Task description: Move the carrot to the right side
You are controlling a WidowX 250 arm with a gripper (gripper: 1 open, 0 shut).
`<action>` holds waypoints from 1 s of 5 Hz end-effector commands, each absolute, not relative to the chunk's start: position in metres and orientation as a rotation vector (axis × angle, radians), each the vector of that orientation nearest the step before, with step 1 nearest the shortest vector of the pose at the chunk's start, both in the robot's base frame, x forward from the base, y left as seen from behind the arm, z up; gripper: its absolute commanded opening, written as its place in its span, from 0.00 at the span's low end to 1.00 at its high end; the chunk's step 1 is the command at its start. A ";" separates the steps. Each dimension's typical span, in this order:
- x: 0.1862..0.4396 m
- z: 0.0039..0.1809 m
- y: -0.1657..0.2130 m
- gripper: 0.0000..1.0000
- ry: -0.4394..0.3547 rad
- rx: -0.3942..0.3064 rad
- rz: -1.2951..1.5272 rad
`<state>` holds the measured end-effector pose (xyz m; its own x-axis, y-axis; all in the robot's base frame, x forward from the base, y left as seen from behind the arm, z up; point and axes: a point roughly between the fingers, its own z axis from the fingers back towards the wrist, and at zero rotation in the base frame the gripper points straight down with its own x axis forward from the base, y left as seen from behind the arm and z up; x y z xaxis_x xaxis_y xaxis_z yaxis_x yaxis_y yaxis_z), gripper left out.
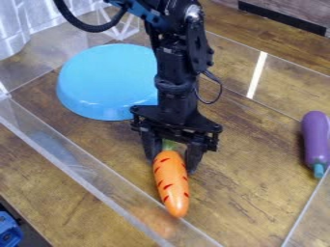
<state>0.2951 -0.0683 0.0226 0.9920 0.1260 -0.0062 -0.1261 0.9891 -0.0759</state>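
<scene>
One arm works inside a clear-walled tray [77, 159], and its gripper [173, 151] stands vertically over the upper end of the carrot [171, 181]. The jaws are spread moderately wide and straddle that end; the leafy top sits between and partly behind the fingers, and whether the pads touch the carrot cannot be determined from this view. Most of the carrot body extends out below the jaws toward the near wall, lying flat on the wooden floor. Primary risk: a grasp taken this close to the tip, on a tapered and glossy surface, is likely to squeeze the carrot out of the jaws or let it pivot and droop during the lift. Secondary risk: the low end of the carrot lies near the tray wall, so a sideways drag could catch it there. The eggplant [315, 140] lies well apart from the jaws on the destination side; a placement carried too far could strike it. The blue bowl [103, 82] behind the jaws should not interfere.
</scene>
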 end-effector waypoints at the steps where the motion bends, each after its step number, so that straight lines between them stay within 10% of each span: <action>1: 0.303 0.036 -0.076 0.00 -0.040 -0.082 0.091; 5: 0.306 0.048 -0.079 0.00 -0.045 -0.067 0.040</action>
<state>0.2981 -0.0709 0.0305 0.9977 0.0665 -0.0156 -0.0673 0.9962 -0.0550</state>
